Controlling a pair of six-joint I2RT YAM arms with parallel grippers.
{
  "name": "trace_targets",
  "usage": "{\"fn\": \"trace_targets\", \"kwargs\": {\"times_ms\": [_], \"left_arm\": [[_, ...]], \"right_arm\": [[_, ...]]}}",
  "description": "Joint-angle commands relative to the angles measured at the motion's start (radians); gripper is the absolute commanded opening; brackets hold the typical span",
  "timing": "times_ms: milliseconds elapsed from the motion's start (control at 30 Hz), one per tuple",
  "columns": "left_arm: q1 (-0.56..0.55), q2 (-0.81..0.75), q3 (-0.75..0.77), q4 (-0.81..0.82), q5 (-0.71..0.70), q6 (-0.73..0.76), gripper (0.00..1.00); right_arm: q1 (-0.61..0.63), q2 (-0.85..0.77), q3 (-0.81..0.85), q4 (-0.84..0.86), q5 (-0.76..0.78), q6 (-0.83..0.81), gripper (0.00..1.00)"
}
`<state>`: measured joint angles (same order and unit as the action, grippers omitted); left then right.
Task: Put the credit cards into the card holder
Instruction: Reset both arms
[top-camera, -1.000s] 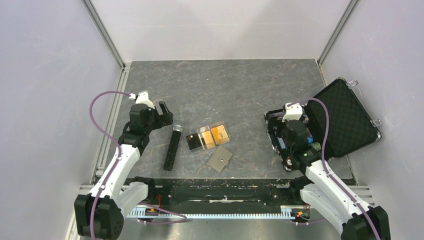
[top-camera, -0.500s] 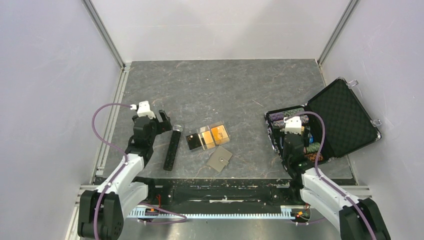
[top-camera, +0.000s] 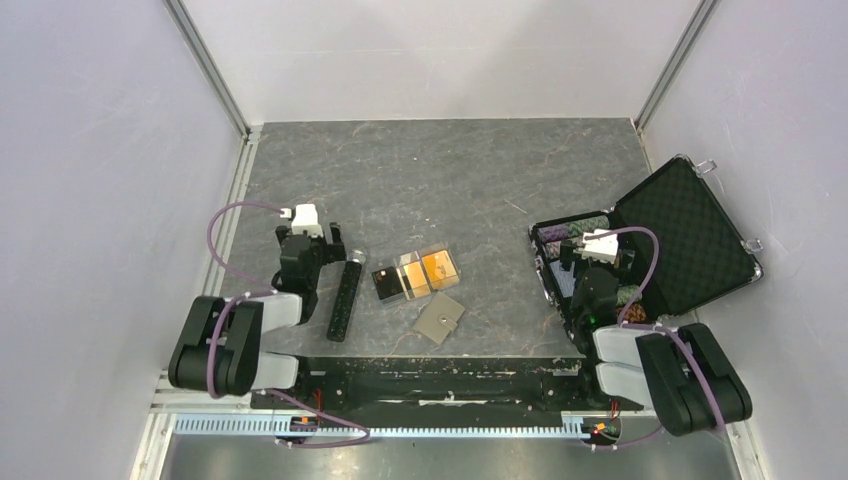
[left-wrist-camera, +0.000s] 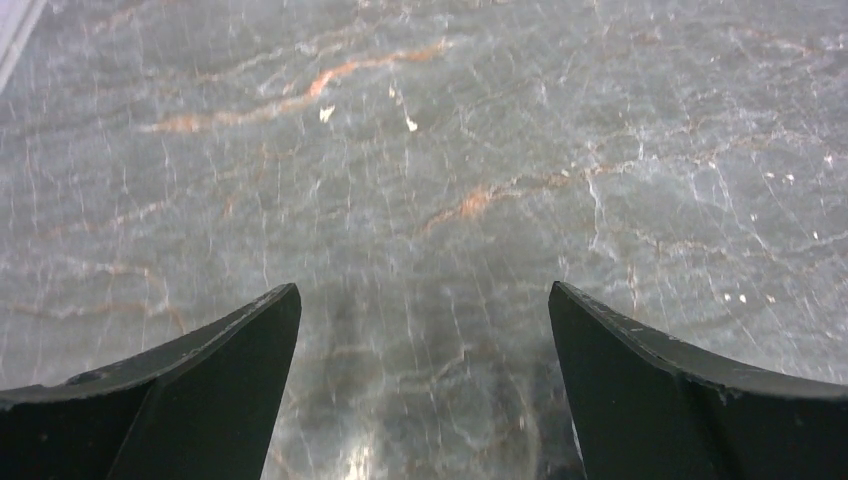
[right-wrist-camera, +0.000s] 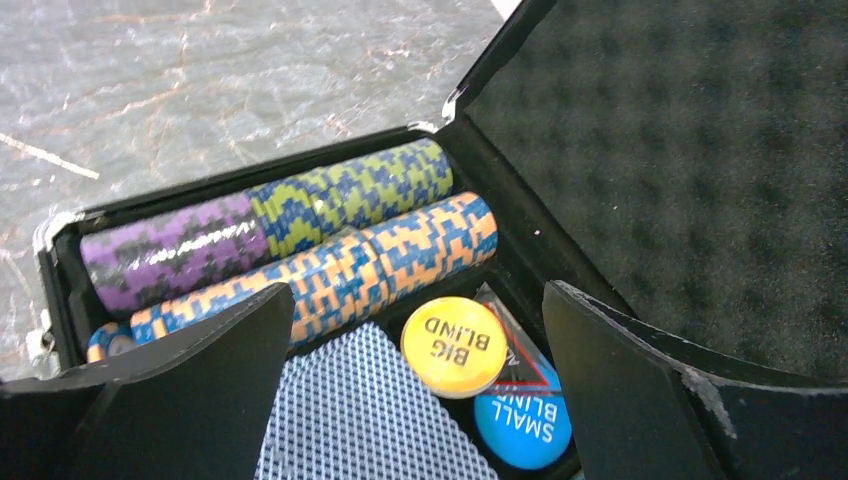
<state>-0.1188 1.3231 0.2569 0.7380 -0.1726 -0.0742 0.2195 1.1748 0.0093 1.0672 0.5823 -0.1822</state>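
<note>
Credit cards, card holder only overhead; poker chips clearest at right wrist; left claw, right claw wide, empty

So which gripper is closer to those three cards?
Left. The left gripper is just left of the credit cards, past the black bar; the right gripper hangs farther away over the chip case.

tabletop: dark grey stone-look sheet with pale cracks and rust-orange veins; a soft glare patch shows on it in the left wrist view.
back wall: plain pale panel, faintly lilac.
left wall, right wall: same finish, flanking the tabletop.
far left corner post, far right corner post: slotted aluminium, rising where the walls meet.
side rail: aluminium, along the tabletop's left edge.
light: even, diffuse, weak shadows.
</note>
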Motion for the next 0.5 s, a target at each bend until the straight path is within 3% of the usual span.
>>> {"fn": "trace_targets", "kwargs": {"times_ms": [0, 67, 167, 267, 333, 467], "left_arm": [[0.005, 0.109, 0.022, 0.264, 0.037, 0.122, 1.0], [0.014, 0.13, 0.0, 0.313, 0.066, 0.127, 1.0], [0.017, 0.135, -0.008, 0.332, 0.075, 0.129, 1.0], [0.018, 0.146, -0.002, 0.337, 0.043, 0.117, 1.0], [0.017, 0.143, 0.011, 0.308, 0.003, 0.096, 1.0], [0.017, 0.146, 0.01, 0.315, -0.006, 0.093, 1.0]], "right_arm": [[-0.082, 0.079, -0.127, 0.296, -0.076, 0.055, 0.97], [-0.116, 0.141, -0.173, 0.446, -0.124, 0.073, 0.98], [-0.123, 0.216, -0.176, 0.533, -0.18, 0.055, 0.98], [-0.123, 0.187, -0.12, 0.368, -0.191, 0.059, 0.98], [-0.123, 0.2, -0.136, 0.427, -0.2, 0.052, 0.98], [-0.122, 0.199, -0.12, 0.391, -0.218, 0.045, 0.98]]}}
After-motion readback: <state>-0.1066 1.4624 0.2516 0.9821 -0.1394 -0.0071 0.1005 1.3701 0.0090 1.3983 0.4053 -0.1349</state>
